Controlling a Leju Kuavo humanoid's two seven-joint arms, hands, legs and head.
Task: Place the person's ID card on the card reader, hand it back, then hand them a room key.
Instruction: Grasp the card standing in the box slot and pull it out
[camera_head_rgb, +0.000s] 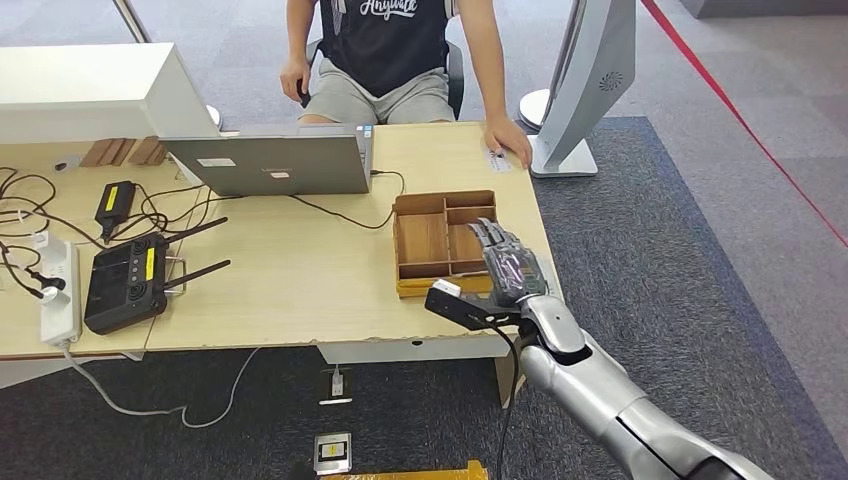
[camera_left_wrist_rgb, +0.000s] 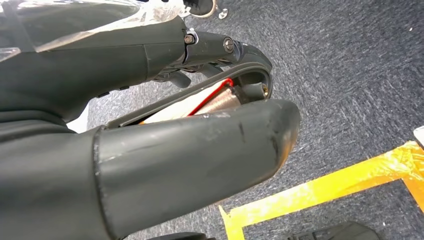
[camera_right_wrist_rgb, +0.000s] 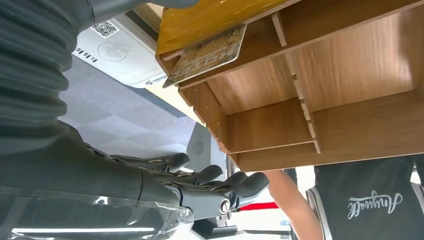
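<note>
My right hand hovers over the right side of the wooden compartment tray, fingers stretched out and apart, holding nothing. In the right wrist view the fingers reach along beside the tray, and a gold-patterned card lies in one of its compartments. A white device with a QR code sits beside the tray. The person's hand rests at the table's far edge, next to a small white card. My left hand hangs over the floor, a finger curved toward the thumb.
An open laptop stands mid-table, with a black controller, cables and a power strip to the left. A white stand rises off the table's far right corner. The person sits behind the table. Yellow tape marks the floor.
</note>
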